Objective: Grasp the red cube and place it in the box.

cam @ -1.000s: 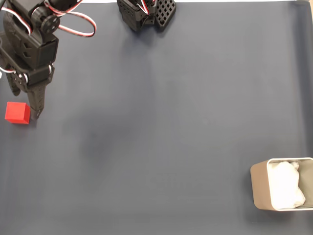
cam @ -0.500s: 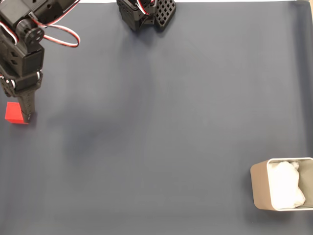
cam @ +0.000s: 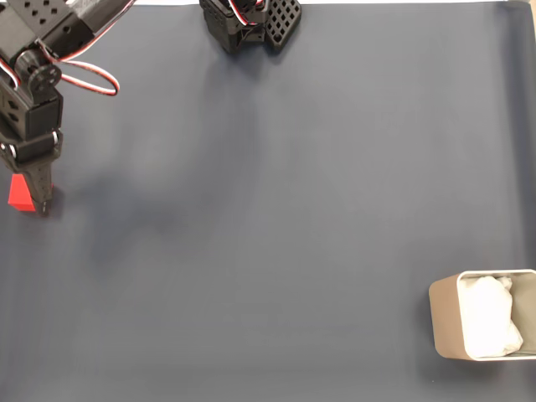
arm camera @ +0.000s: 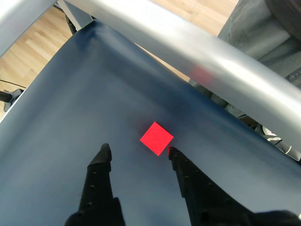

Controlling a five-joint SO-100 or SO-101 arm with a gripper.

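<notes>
One red cube lies flat on the dark mat of the table, at the far left edge in the fixed view, well apart from the box, which sits in the lower right corner with its crumpled white lining showing. In the wrist view the tool hangs over the mat with its two black fingers spread apart and nothing between them. The cube is not centred in the gap: it sits just ahead of the tips and off toward the right-hand finger, whose tip looks to be touching or just beside the cube's near corner. The cube is also turned, so a corner rather than a flat face points toward the tool.

The main risk, as I judge it, is a descent from this pose landing that finger on top of the cube or nudging it sideways, toward the mat's edge. Closing on corners rather than faces could make the cube twist or squirt out. A weak hold would matter more here, since the carry to the box crosses the whole mat
</notes>
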